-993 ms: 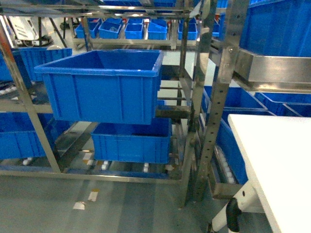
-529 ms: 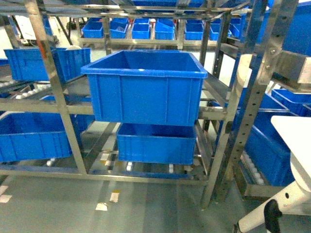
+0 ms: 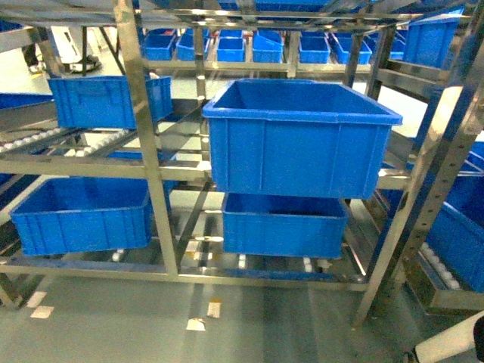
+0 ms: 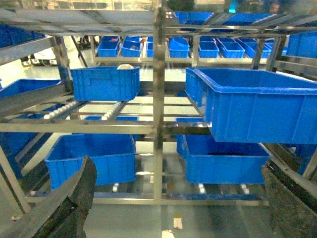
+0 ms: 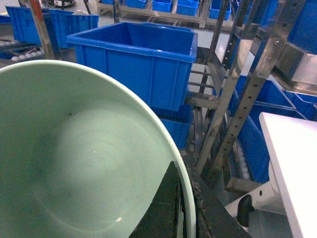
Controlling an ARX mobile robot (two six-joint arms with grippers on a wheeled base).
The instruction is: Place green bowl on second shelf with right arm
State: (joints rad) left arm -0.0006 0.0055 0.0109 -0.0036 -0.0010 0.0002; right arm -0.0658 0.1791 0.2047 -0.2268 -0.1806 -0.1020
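Note:
The green bowl (image 5: 74, 158) fills the lower left of the right wrist view, pale mint and glossy, with nothing inside. My right gripper (image 5: 185, 201) is shut on its rim, one dark finger inside the bowl and one outside. Beyond the bowl stands the large deep blue crate (image 5: 133, 59) on the second shelf (image 3: 91, 166) of the steel rack. In the head view that crate (image 3: 299, 140) sits right of centre, and neither gripper shows. My left gripper (image 4: 176, 208) hangs open facing the rack, its dark fingers (image 4: 74, 198) far apart with nothing between them.
Smaller blue crates (image 3: 283, 223) (image 3: 83, 212) rest on the bottom tier. A row of small crates (image 3: 249, 45) lines the back. Perforated uprights (image 3: 423, 197) (image 3: 151, 174) frame the bays. A white table (image 5: 292, 158) stands to the right. Tape scraps (image 3: 197, 324) lie on the floor.
The head view has swung left: the rack and large crate have slid rightward in the picture, more of the left bay shows, and the white table has left the view.

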